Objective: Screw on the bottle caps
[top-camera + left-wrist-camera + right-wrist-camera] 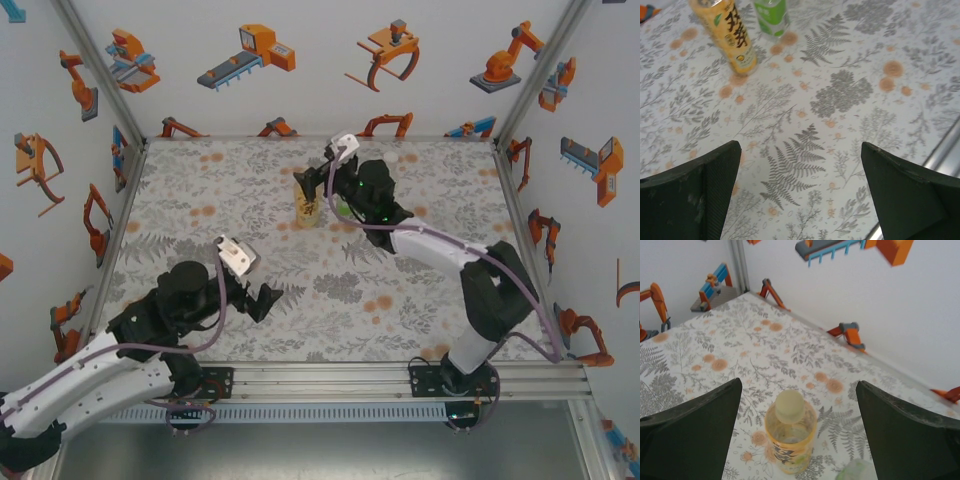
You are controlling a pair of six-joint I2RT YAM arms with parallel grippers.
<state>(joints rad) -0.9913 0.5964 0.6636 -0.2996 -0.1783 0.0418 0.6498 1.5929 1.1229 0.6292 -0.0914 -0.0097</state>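
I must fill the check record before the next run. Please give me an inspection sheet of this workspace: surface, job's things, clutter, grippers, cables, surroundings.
Surface: floral-print table cover, flat, no spill seen.
Job's things: amber bottle upright, pale cap on its neck; green bottle upright beside it.
Clutter: nothing seen.
Grippers: left gripper open over bare cover; right gripper open above the amber bottle, fingers apart from it.
Cables: purple cables run along both arms, no snag seen.
Surroundings: white walls with robot pictures; aluminium frame.
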